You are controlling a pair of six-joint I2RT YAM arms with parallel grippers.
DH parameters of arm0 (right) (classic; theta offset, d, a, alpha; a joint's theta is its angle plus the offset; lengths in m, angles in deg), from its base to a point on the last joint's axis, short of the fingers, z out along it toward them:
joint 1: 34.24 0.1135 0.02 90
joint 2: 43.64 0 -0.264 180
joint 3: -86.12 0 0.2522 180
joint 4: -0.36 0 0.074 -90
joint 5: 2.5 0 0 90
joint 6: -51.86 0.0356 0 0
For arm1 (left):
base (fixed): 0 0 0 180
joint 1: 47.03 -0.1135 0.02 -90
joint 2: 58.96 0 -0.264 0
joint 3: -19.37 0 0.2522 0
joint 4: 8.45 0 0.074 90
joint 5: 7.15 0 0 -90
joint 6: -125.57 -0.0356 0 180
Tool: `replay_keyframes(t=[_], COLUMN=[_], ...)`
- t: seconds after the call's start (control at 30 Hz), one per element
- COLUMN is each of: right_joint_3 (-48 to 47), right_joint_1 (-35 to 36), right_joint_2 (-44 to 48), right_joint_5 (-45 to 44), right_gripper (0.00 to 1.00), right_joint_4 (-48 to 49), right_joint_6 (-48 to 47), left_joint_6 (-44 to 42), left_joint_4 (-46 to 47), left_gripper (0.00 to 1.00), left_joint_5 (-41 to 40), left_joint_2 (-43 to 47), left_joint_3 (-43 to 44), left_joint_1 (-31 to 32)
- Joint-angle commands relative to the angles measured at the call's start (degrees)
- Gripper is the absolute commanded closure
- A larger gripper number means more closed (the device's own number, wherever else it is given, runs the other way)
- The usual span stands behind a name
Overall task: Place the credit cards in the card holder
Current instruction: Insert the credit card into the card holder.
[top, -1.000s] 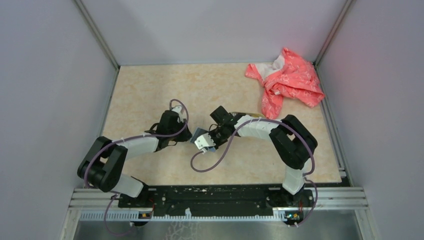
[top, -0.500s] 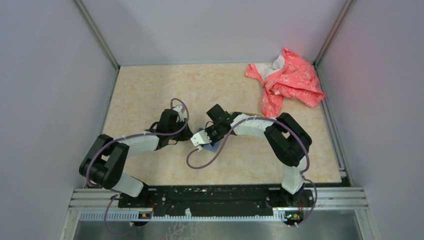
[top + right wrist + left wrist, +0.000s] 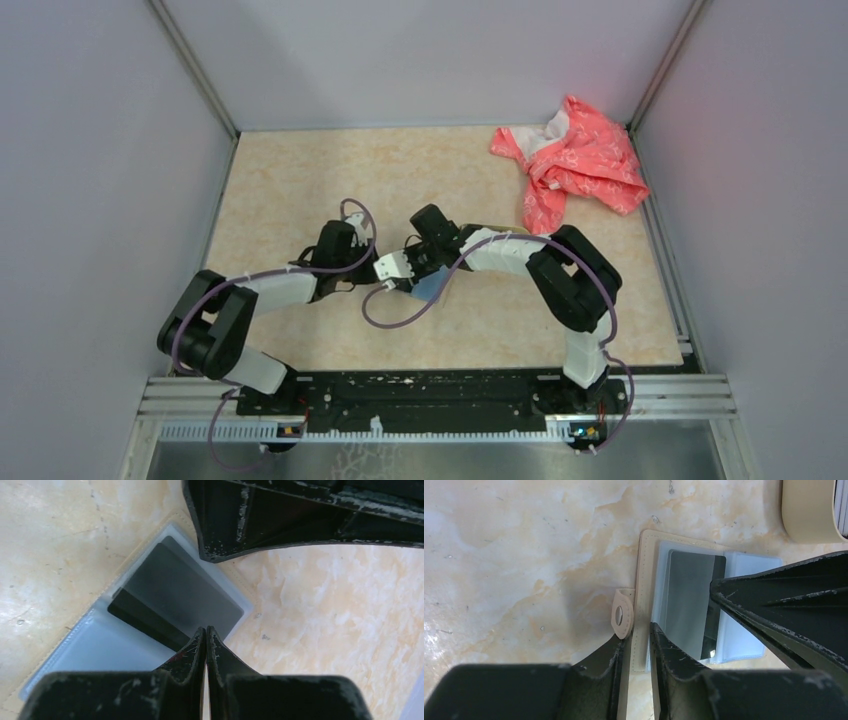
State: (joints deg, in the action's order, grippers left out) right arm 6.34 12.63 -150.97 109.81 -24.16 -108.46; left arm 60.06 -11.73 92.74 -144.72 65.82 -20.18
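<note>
Card holder lies open on the marbled surface around the middle, between the two arms, with its clear sleeves facing up. Nearest the bases, the left gripper reaches in from the left; its jaws stand a narrow gap apart with the holder's beige border between them, gripping that edge just beside the snap tab. From the other side the right gripper comes down with its jaws pressed fully together, their tips at the dark-striped end of a grey credit card. This card lies on the clear sleeves inside the holder, but I cannot tell how far it is tucked in, nor whether the closed tips pinch it or only touch it. Just beyond the holder sits a tan oval dish with a raised rim, cut off by the frame. In the far right corner a crumpled pink cloth lies with its near end close to the right arm
</note>
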Motion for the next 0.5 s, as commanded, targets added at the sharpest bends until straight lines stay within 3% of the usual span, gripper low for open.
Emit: replay_keyframes(t=[0.0, 0.17, 0.47], right_joint_3=[-1.13, -0.27, -1.57], right_joint_1=[0.52, 0.15, 1.39], right_joint_2=[2.84, 4.87, 0.07], right_joint_5=[4.87, 7.22, 2.56], right_gripper=[0.99, 0.98, 0.99], right_joint_4=[-3.26, -14.86, -10.31], right_joint_6=[0.25, -12.83, -9.72], left_joint_6=[1.70, 3.09, 4.33], left_joint_4=[-0.40, 0.38, 1.69], left_gripper=[0.73, 0.73, 0.74], left_joint_5=[0.45, 1.41, 4.26], left_joint_2=[2.04, 4.50, 4.88], left_joint_3=[-2.34, -4.09, -5.84], left_joint_1=[-0.19, -0.18, -0.18])
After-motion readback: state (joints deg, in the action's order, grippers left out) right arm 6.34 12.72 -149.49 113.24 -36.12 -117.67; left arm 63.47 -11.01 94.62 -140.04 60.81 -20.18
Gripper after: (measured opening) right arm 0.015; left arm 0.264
